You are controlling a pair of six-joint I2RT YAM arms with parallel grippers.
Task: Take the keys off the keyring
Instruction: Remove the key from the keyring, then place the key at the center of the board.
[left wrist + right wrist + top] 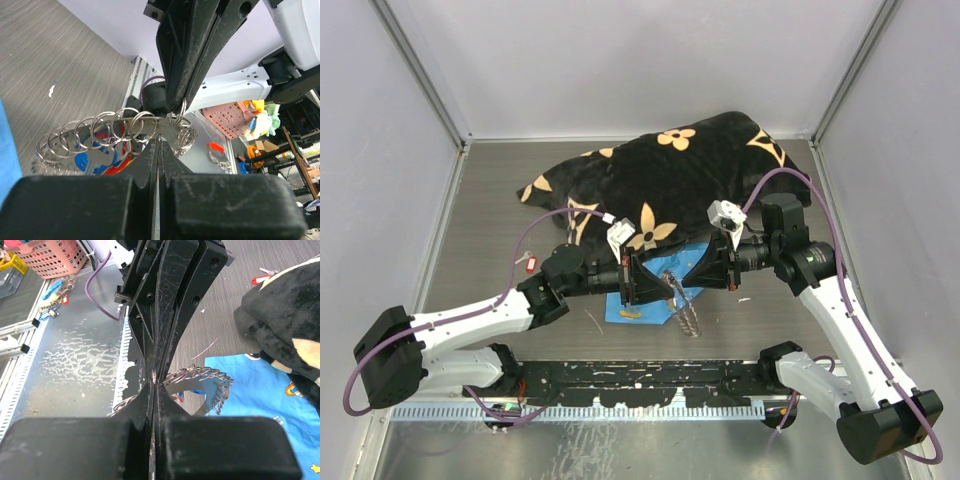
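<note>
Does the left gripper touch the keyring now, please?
Touching. In the left wrist view the left gripper is shut, and its fingertips pinch the keyring just where the row of wire loops ends.

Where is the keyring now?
The keyring hangs at the top view's centre, pinched between the left pincer and right pincer, over the blue cloth.

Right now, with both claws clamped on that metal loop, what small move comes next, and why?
Probably pull the claws apart to open a gap: the left claw and right claw are shut on the keyring, and the keys hang on it.
</note>
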